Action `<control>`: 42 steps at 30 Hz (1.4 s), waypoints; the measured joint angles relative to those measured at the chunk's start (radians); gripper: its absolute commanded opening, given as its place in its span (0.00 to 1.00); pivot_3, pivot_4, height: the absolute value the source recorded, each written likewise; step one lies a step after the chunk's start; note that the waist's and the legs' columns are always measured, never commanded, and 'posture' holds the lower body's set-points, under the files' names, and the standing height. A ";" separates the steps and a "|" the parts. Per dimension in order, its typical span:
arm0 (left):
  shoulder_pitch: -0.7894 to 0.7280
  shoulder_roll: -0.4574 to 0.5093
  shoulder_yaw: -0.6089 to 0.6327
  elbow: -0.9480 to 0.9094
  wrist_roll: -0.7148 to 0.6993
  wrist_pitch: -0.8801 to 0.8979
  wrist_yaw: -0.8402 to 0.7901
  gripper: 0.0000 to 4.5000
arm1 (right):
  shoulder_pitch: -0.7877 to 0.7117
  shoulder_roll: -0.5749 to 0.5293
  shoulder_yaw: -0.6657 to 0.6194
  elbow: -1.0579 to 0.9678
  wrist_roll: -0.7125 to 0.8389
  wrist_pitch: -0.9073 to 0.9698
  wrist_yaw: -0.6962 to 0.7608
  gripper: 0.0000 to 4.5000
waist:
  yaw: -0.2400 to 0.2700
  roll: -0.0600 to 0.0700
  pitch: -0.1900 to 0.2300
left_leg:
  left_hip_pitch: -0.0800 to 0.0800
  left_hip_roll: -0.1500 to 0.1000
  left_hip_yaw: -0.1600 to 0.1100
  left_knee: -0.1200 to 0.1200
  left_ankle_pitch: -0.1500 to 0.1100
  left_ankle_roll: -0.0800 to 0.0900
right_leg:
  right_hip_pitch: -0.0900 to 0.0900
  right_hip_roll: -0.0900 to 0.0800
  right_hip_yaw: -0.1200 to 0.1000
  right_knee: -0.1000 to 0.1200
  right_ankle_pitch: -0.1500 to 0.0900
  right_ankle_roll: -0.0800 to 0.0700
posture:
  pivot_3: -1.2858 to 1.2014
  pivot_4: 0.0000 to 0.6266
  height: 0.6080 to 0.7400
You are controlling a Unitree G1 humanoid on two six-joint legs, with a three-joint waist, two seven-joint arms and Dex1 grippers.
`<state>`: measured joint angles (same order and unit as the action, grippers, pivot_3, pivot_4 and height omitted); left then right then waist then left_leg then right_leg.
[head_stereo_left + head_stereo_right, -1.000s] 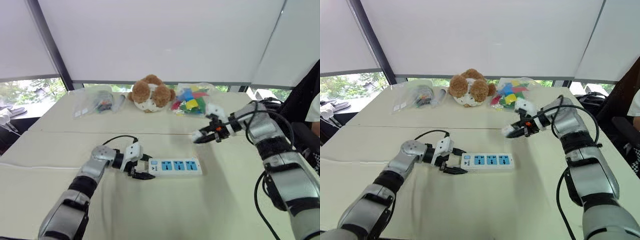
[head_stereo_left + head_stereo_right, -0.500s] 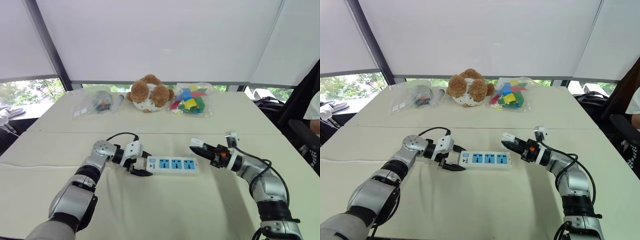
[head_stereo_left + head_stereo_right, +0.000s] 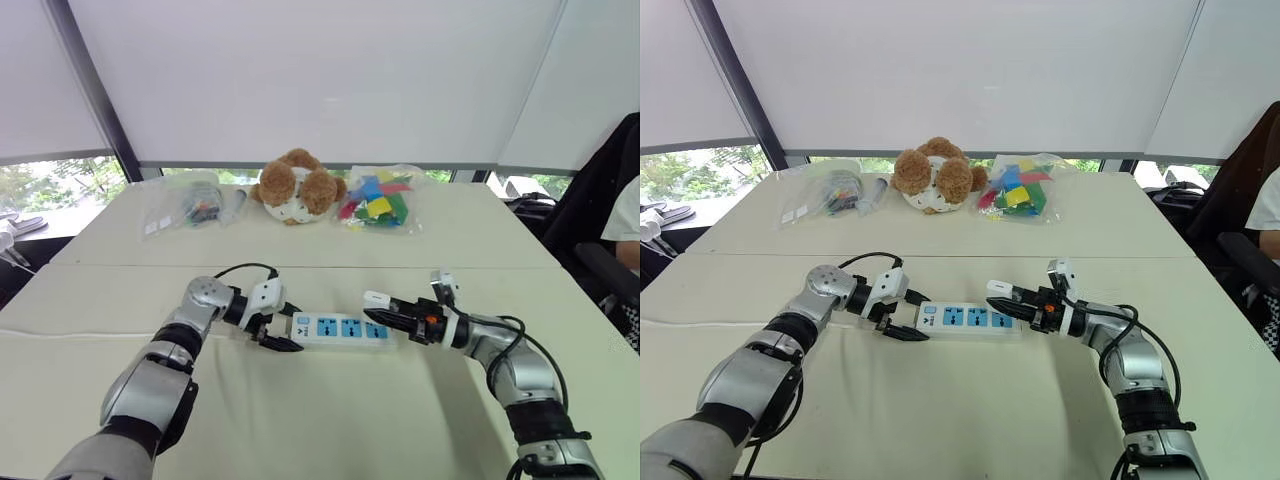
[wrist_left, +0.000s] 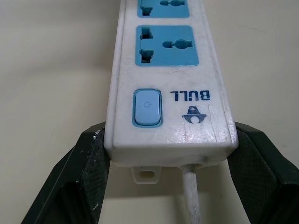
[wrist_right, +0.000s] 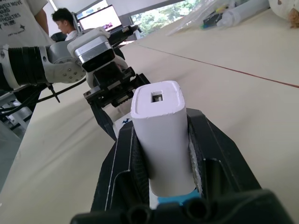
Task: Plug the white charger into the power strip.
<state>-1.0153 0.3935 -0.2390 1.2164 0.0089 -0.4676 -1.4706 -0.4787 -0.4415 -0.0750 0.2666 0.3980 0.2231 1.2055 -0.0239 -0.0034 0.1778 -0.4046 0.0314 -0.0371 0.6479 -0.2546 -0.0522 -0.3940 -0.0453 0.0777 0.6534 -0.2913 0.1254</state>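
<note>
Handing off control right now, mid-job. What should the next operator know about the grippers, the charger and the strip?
Left gripper: shut on the power strip at its switch end, bracing it flat on the table.
Right gripper: shut on the white charger, low over the strip's opposite end.
Done: charger in hand, strip braced.
Left: line the charger up with an outlet and press it home; no seating visible yet.

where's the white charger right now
In the head views, the white charger is right of centre, clamped in the right tool at the right end of the power strip, whose other end the left tool grips.
</note>
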 measured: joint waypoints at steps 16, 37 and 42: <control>0.001 0.025 0.003 -0.003 0.002 0.005 -0.034 0.66 | -0.105 -0.006 0.062 0.211 -0.040 -0.143 0.094 0.16 | -0.024 0.000 0.000 | 0.000 0.000 0.000 0.000 0.000 0.000 | 0.000 0.000 0.000 0.000 0.000 0.000 | 0.52 0.24 0.99; 0.081 0.060 0.033 -0.120 -0.010 0.048 -0.077 0.66 | -0.135 0.047 0.087 0.371 -0.055 -0.273 0.177 0.16 | -0.037 0.000 -0.001 | 0.006 0.001 0.000 -0.002 0.000 0.001 | 0.005 0.000 0.000 0.000 0.000 0.000 | 0.52 0.24 0.99; 0.125 0.083 0.026 -0.188 -0.044 0.074 -0.077 0.66 | -0.141 0.059 0.091 0.396 -0.060 -0.300 0.197 0.16 | -0.046 0.000 -0.001 | 0.007 0.001 0.000 -0.003 -0.001 0.001 | 0.006 0.000 0.001 0.000 -0.001 0.000 | 0.52 0.24 0.99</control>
<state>-0.8903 0.4765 -0.2132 1.0288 -0.0350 -0.3936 -1.5481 -0.6201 -0.3821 0.0157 0.6627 0.3383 -0.0774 1.4029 -0.0695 -0.0037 0.1771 -0.3973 0.0322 -0.0372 0.6453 -0.2555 -0.0508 -0.3883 -0.0449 0.0784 0.6534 -0.2921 0.1250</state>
